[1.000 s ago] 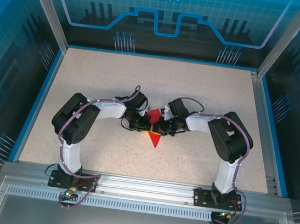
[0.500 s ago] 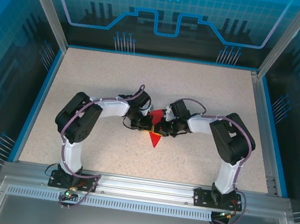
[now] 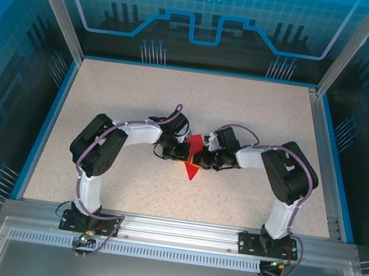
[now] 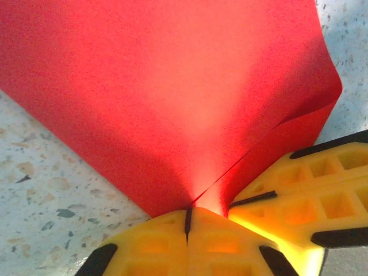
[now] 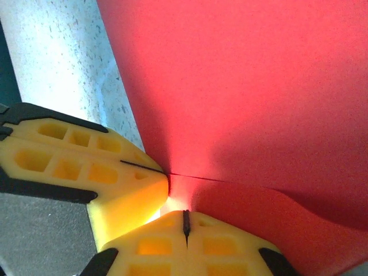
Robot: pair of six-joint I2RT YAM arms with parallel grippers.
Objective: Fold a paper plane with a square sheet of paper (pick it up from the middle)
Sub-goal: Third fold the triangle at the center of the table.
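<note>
Speckled beige table (image 3: 108,101) sits inside blue walls (image 3: 207,18). Two white arms (image 3: 137,132) reach in. One red paper (image 3: 192,169), folded to a point, is between the left gripper (image 4: 187,227) and the right gripper (image 5: 185,227). Both are pinched tight on it, yellow tips side by side. Its point sticks out past them.

i work in a robot lab cell: a speckled tabletop (image 3: 262,114) under my left gripper (image 3: 184,154) and right gripper (image 3: 199,159), blue circuit-print panels (image 3: 207,18) walling it ahead of and beside them, aluminium posts (image 3: 55,5), a slotted metal rail (image 3: 176,254) behind them.
</note>
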